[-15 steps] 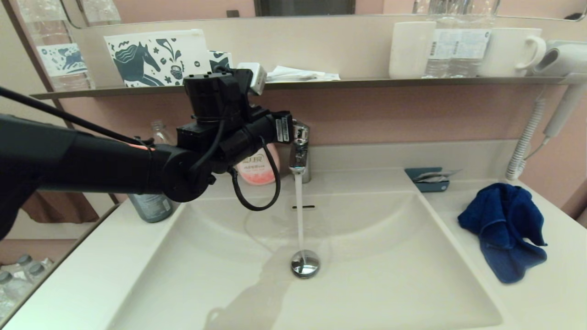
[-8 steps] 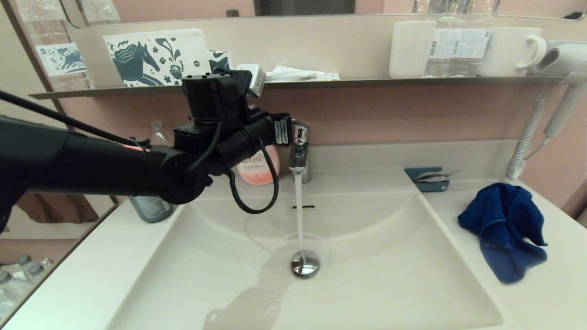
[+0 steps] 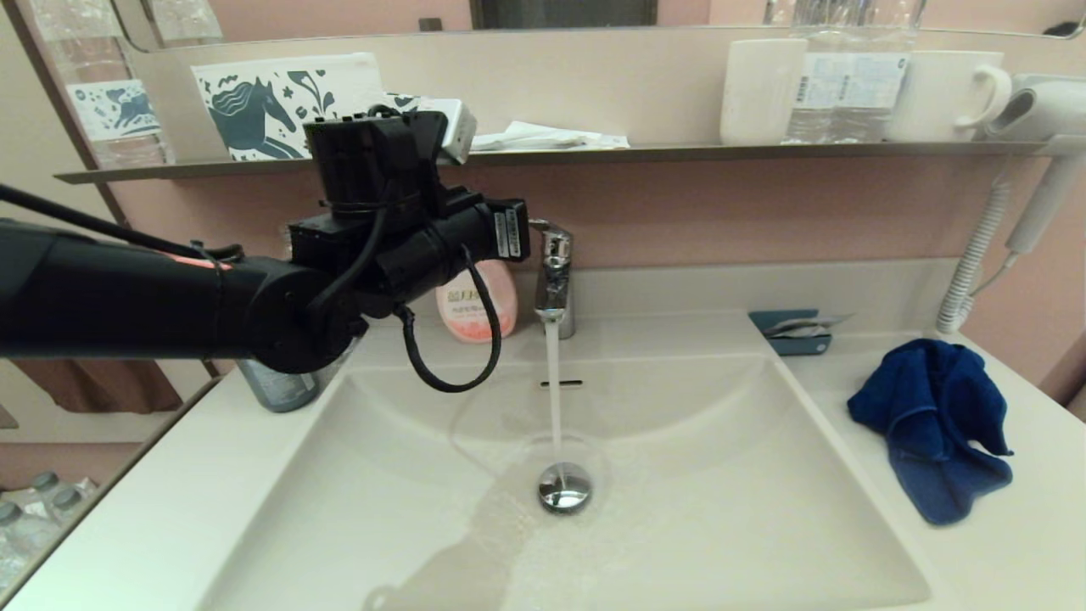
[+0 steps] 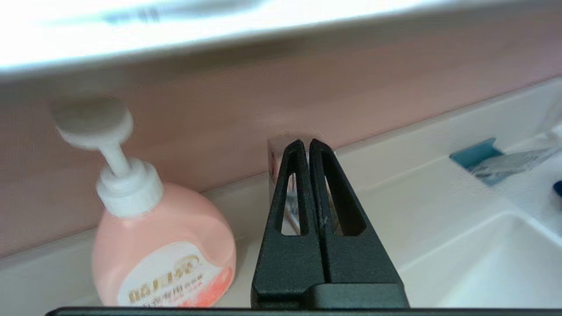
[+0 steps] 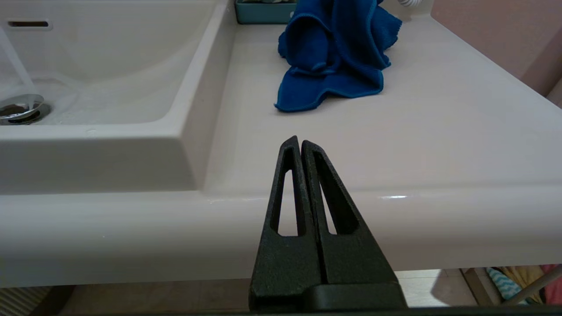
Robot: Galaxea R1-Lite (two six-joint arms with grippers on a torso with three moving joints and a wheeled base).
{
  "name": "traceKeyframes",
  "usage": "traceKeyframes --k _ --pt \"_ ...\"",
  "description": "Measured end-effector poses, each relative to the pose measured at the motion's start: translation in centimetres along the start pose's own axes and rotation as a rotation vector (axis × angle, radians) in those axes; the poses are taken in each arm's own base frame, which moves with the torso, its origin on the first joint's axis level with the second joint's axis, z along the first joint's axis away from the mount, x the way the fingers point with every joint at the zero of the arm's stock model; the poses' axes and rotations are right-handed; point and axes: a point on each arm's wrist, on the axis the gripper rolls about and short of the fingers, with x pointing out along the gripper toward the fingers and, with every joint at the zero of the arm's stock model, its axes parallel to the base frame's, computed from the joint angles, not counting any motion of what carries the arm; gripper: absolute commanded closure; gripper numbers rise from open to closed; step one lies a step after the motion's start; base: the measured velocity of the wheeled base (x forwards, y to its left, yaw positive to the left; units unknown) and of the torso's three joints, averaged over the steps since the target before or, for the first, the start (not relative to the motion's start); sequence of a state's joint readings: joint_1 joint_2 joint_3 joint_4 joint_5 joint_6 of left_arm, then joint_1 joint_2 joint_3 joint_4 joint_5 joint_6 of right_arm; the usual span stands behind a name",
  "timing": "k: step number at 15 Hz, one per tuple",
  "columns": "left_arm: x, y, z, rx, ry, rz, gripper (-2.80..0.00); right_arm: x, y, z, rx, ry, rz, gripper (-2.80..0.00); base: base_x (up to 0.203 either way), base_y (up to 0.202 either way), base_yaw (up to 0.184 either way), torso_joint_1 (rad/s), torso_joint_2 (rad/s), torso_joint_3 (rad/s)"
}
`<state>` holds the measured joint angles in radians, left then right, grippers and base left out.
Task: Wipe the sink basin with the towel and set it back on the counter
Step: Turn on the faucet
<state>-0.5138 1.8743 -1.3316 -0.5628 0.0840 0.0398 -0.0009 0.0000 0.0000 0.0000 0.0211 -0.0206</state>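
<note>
The off-white sink basin (image 3: 721, 518) takes a stream of water (image 3: 553, 382) from the chrome faucet (image 3: 553, 276) onto its drain plug (image 3: 563, 490). The royal-blue towel (image 3: 929, 424) lies rumpled on the counter (image 3: 1018, 560) to the right of the basin, touched by nothing. My left arm (image 3: 407, 246) reaches in from the left. Its gripper (image 4: 305, 142) is shut and empty, tips just before the faucet (image 4: 273, 158). My right gripper (image 5: 300, 140) is shut and empty at the counter's front edge (image 5: 395, 206), with the towel (image 5: 333, 57) well beyond it.
A pink soap pump bottle (image 3: 475, 307) and a grey-blue bottle (image 3: 276, 383) stand left of the faucet. A teal tray (image 3: 793, 333) sits behind the towel. The wall shelf (image 3: 594, 155) holds cups and bottles. A hair dryer (image 3: 1039, 102) with coiled cord hangs far right.
My left arm has drawn back leftward and slightly up from the faucet, so the faucet handle shows. Water keeps running and has spread wider over the basin floor.
</note>
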Motion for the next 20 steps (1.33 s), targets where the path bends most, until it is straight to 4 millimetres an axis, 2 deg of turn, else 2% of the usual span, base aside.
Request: traceKeyframes --k 6,10,16,20 --pt "0.8 -0.1 0.5 0.0 -0.014 -0.002 0.0 0.0 0.0 0.0 0.0 0.0 -0.001 0.0 0.0 0.0 0.0 0.0 0.0 0.0" --pt "2.4 -0.3 0.5 0.003 -0.026 -0.004 0.0 0.0 0.0 0.0 0.0 0.0 -0.001 0.0 0.0 0.0 0.0 0.0 0.0 0.0" --pt "4.3 -0.7 -0.3 0.014 0.004 -0.018 0.0 0.0 0.0 0.0 0.0 0.0 0.0 0.0 0.0 0.0 0.0 0.0 0.0 0.0" --pt "5.0 -0.7 -1.6 0.018 0.042 -0.03 0.0 0.0 0.0 0.0 0.0 0.0 0.0 0.0 0.0 0.0 0.0 0.0 0.0 0.0"
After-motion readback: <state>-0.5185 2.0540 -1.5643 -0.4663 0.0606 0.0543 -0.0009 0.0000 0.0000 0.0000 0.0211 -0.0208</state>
